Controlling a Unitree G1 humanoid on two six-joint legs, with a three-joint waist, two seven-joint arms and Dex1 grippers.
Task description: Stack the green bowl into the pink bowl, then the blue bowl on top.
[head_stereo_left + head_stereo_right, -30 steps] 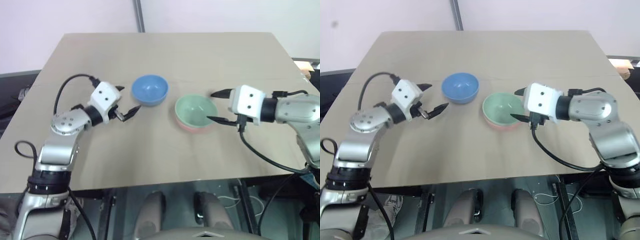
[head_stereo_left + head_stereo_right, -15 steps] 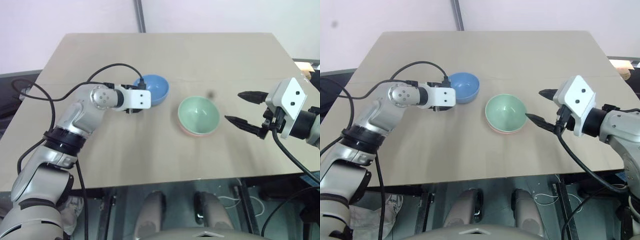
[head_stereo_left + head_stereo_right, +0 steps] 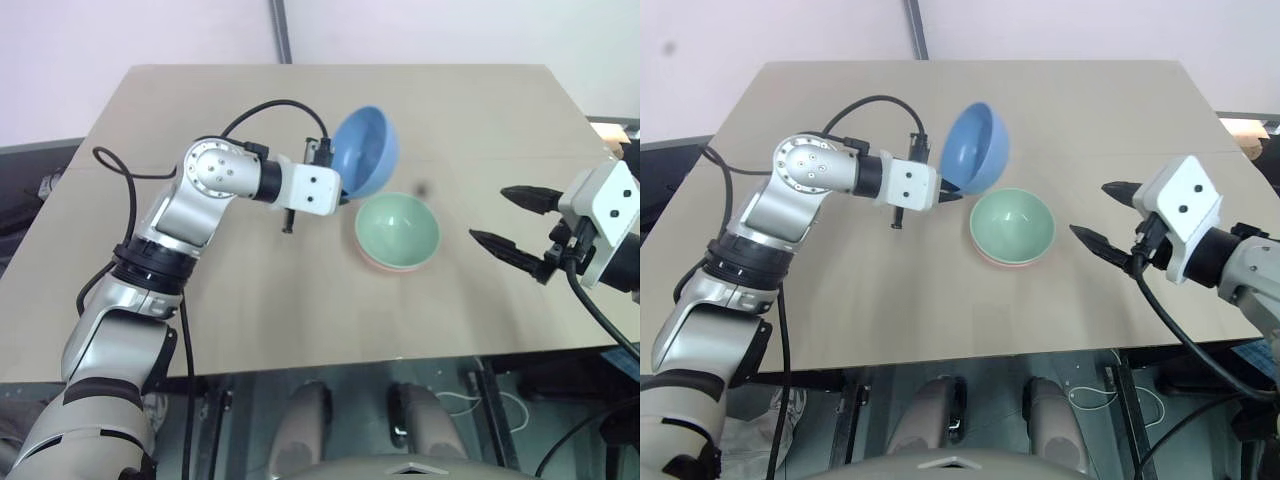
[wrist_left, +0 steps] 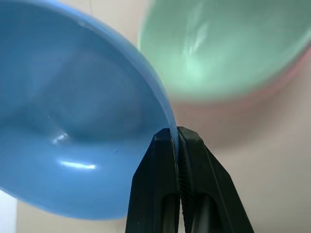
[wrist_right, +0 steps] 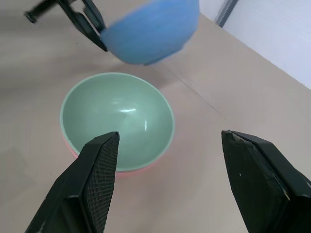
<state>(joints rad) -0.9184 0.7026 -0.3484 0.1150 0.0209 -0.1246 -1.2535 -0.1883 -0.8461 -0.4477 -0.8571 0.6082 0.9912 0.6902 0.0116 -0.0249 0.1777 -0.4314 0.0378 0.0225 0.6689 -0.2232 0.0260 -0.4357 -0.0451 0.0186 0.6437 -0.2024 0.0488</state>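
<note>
The blue bowl (image 3: 365, 150) hangs tilted above the table, its open side facing up and toward my left arm. My left gripper (image 3: 338, 190) is shut on its near rim, the two fingertips (image 4: 176, 133) pinching the edge. Just to its right the green bowl (image 3: 397, 228) sits nested inside the pink bowl (image 3: 383, 265), of which a thin rim shows underneath. Over the table's right side my right gripper (image 3: 490, 215) stands open and holds nothing. It points at the stacked bowls from a short way off, and its wrist view shows the green bowl (image 5: 116, 116) between its fingers.
The beige table (image 3: 450, 110) carries the bowls, with bare surface to the left, behind and in front of the stack. A metal pole (image 3: 279, 30) rises behind the far edge. Black cable (image 3: 270, 105) loops above my left arm.
My left gripper went from open beside the blue bowl to shut on its rim, then lifted it and swung it right toward the stack. My right gripper drew back to the right, still open.
</note>
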